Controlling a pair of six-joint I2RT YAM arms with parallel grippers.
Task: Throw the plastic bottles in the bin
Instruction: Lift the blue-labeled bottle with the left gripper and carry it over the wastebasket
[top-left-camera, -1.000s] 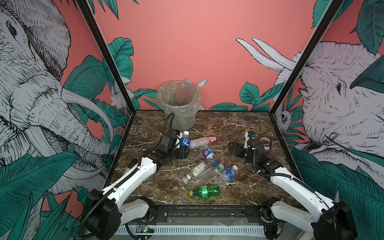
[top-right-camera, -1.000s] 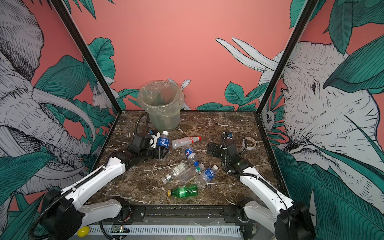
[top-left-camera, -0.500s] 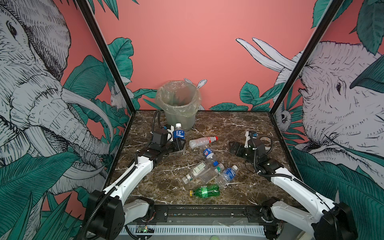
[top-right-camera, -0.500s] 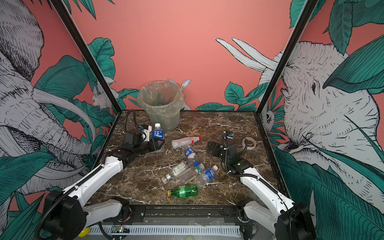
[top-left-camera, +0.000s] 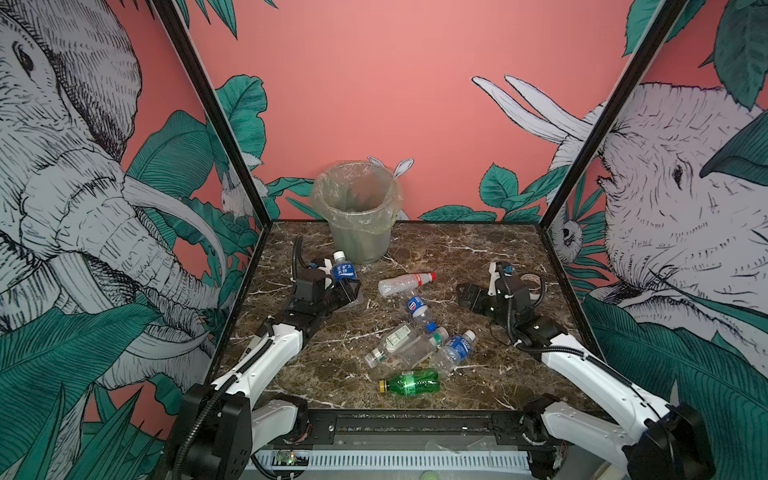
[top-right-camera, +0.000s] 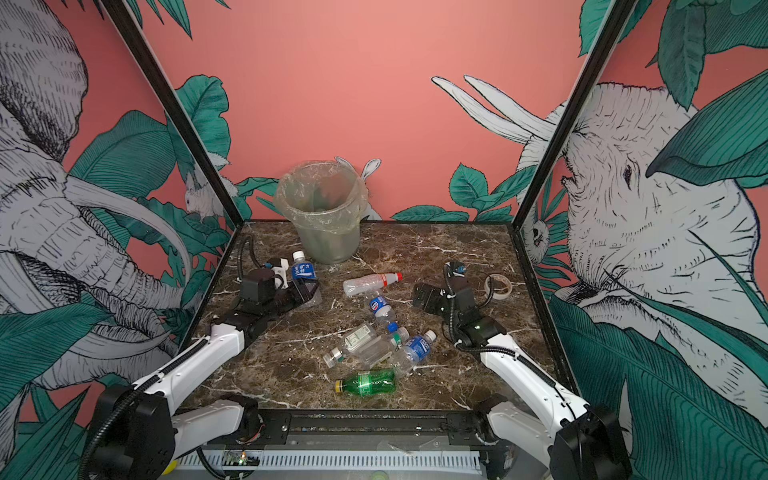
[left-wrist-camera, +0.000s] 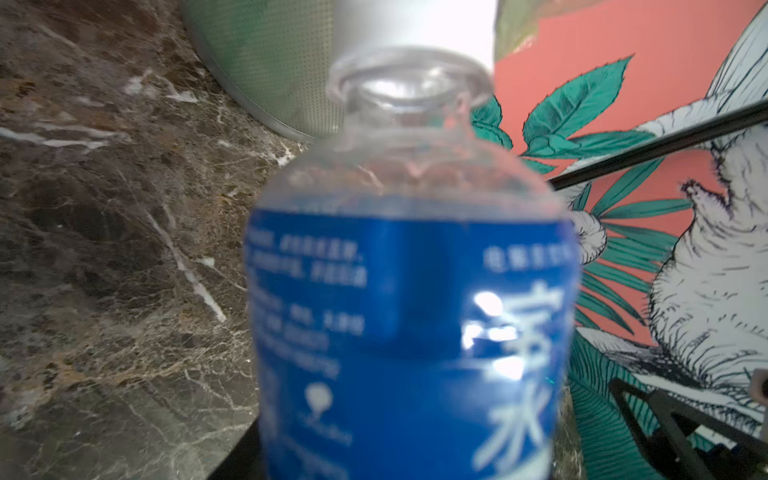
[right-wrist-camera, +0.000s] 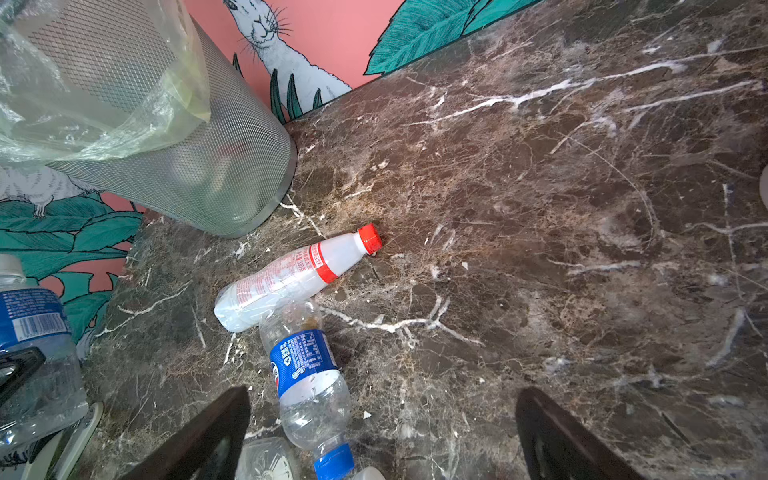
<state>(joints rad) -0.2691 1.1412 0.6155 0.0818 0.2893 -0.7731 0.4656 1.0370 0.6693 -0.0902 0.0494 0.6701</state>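
Left wrist view: blurred blue-label bottle (left-wrist-camera: 407, 332) hides left gripper (top-left-camera: 347, 291) pinching it; right gripper (right-wrist-camera: 380, 436) spread.

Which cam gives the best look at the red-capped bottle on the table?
Right wrist view: the red-capped bottle lies whole, close and sharp, label print visible. Both top views show it whole but small. The left wrist view misses it; a white-capped bottle fills that frame.

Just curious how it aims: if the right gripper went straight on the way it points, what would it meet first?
Most likely the blue-cap bottle, lying just ahead of the open right gripper, off-centre. The red-cap bottle lies beyond. The gripper's height above the table is unclear.
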